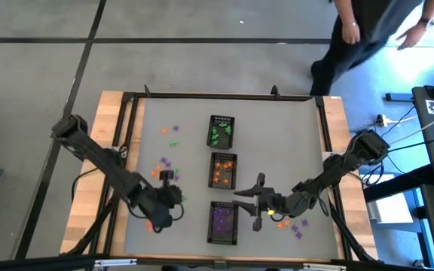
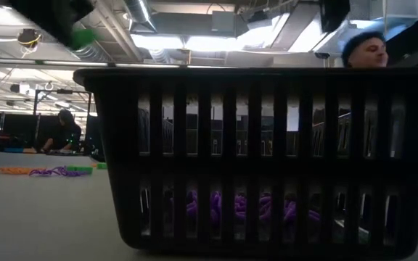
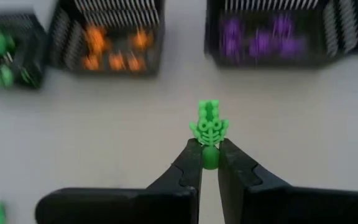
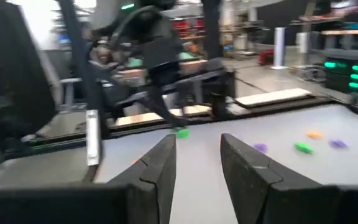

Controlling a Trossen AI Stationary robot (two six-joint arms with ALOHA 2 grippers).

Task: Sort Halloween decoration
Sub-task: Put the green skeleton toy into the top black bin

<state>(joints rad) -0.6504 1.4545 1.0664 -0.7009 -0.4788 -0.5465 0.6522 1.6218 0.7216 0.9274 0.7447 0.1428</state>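
Note:
My left gripper (image 3: 210, 149) is shut on a small green skeleton trinket (image 3: 210, 124), one piece of the Halloween decoration, above the table left of the trays (image 1: 178, 194). Three black mesh trays stand in a column: green pieces in the far one (image 1: 221, 132), orange in the middle one (image 1: 223, 169), purple in the near one (image 1: 222, 222). My right gripper (image 4: 197, 155) hovers open right of the trays (image 1: 251, 202), nothing between its fingers. Loose trinkets lie on the table's left (image 1: 166, 162) and near right (image 1: 292, 226). My left gripper pinches the green trinket's rounded lower end (image 3: 210, 160) between its two fingertips. The fingers slant down toward the table. The rest of the trinket sticks out beyond the fingertips, lifted clear of the table.
The low view is filled by the purple tray's wall (image 2: 267, 159), with purple pieces inside. A person (image 1: 368, 30) walks past the table's far right corner. Bare grey table lies between the trays and the loose pieces on both sides.

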